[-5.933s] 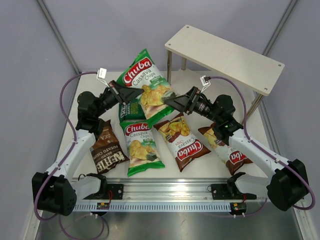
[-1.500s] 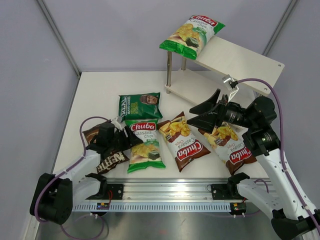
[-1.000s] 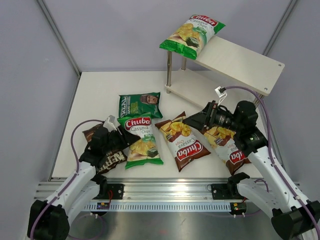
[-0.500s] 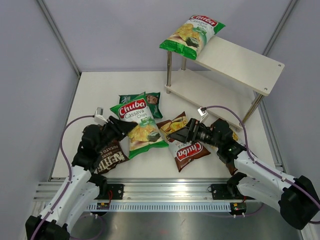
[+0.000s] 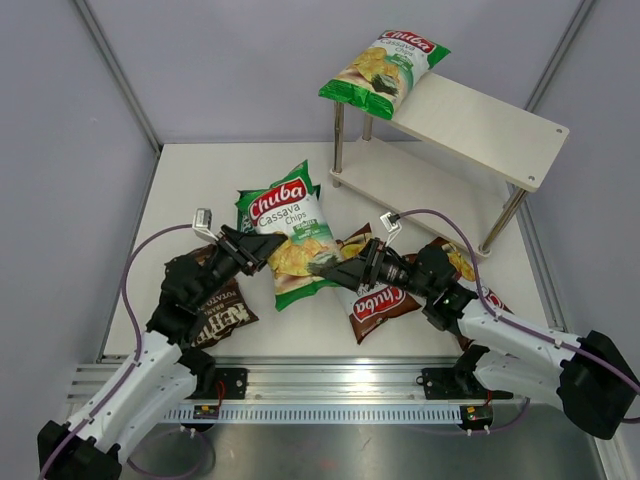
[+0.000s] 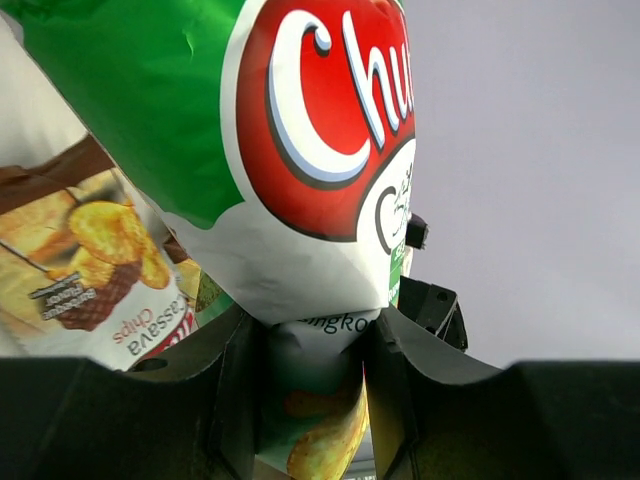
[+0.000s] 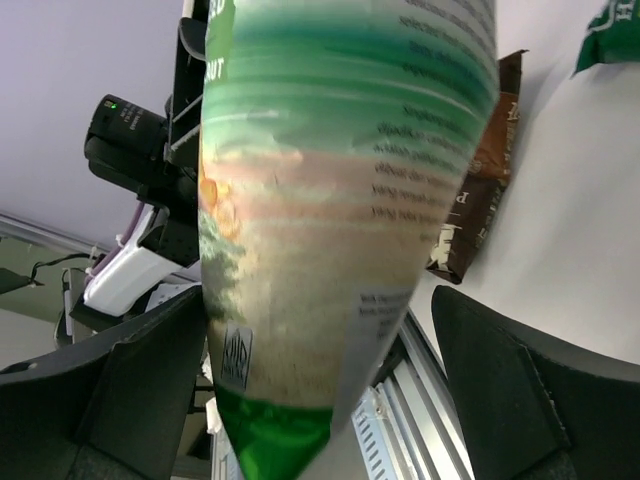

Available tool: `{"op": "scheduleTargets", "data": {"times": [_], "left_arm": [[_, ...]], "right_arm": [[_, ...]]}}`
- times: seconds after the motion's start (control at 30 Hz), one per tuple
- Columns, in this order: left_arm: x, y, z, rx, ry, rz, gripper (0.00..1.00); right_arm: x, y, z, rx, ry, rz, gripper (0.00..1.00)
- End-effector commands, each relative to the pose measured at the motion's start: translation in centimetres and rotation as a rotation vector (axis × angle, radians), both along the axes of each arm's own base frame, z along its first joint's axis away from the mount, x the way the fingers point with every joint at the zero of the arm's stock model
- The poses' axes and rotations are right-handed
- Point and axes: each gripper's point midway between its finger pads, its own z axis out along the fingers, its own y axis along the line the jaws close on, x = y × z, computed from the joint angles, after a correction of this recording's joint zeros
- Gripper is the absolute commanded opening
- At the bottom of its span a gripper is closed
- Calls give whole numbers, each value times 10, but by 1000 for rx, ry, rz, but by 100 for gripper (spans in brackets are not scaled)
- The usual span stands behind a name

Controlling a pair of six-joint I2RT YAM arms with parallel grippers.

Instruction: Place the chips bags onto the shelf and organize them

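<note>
The left jaws are clamped on an edge of a green Chuba bag (image 5: 290, 232), held tilted above the middle of the counter (image 5: 200, 180). The right jaws gape wide either side of its lower corner, not gripping. A second green bag (image 5: 385, 62) lies on the shelf (image 5: 480, 125), at the top board's left end

— What lies on the bench (image 5: 200, 180)?
— The shelf (image 5: 480, 125) far right, a Kettle bag (image 5: 225, 318) near left, a brown-red Chuba bag (image 5: 380, 303) centre.
— And on the shelf?
— A green Chuba bag (image 5: 383, 66), overhanging the top board's left end.
</note>
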Motion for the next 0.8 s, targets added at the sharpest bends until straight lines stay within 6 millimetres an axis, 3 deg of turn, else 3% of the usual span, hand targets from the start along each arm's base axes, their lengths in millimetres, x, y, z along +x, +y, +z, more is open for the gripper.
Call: {"op": "scheduleTargets", "data": {"times": [0.0, 0.1, 0.2, 0.27, 0.37, 0.47, 0.5, 0.53, 0.57, 0.6, 0.63, 0.7, 0.77], "left_arm": [[-8, -3, 62, -132, -152, 2, 4], [-9, -12, 60, -117, -145, -28, 4], [-8, -15, 55, -86, -137, -36, 10], [-7, -15, 53, -49, -149, -29, 22], [-5, -12, 59, 42, -191, -3, 33], [-3, -6, 65, 115, -198, 34, 55], [-1, -1, 54, 189, -175, 57, 63], [0, 5, 62, 212, -190, 86, 76], [3, 16, 64, 244, -187, 148, 83], [3, 24, 52, 317, -169, 174, 87], [1, 35, 62, 330, -188, 225, 93], [2, 53, 55, 414, -185, 296, 97], [-2, 72, 62, 464, -209, 370, 99]], "right_arm": [[5, 9, 46, 85, -109, -16, 99], [5, 8, 50, 104, -120, -18, 95], [1, 4, 54, 111, -145, -19, 73], [2, 1, 52, 90, -145, -34, 53], [1, -6, 58, 67, -160, -59, 36], [-2, -15, 69, 54, -183, -84, 30], [-5, -20, 77, 63, -198, -90, 29], [-6, -22, 80, 64, -204, -98, 28], [-6, -24, 77, 36, -193, -107, 28], [-7, -30, 91, 52, -216, -128, 27], [-6, -33, 87, 21, -206, -140, 27], [-4, -42, 106, 24, -228, -186, 25], [-3, -49, 125, 8, -253, -220, 25]]}}
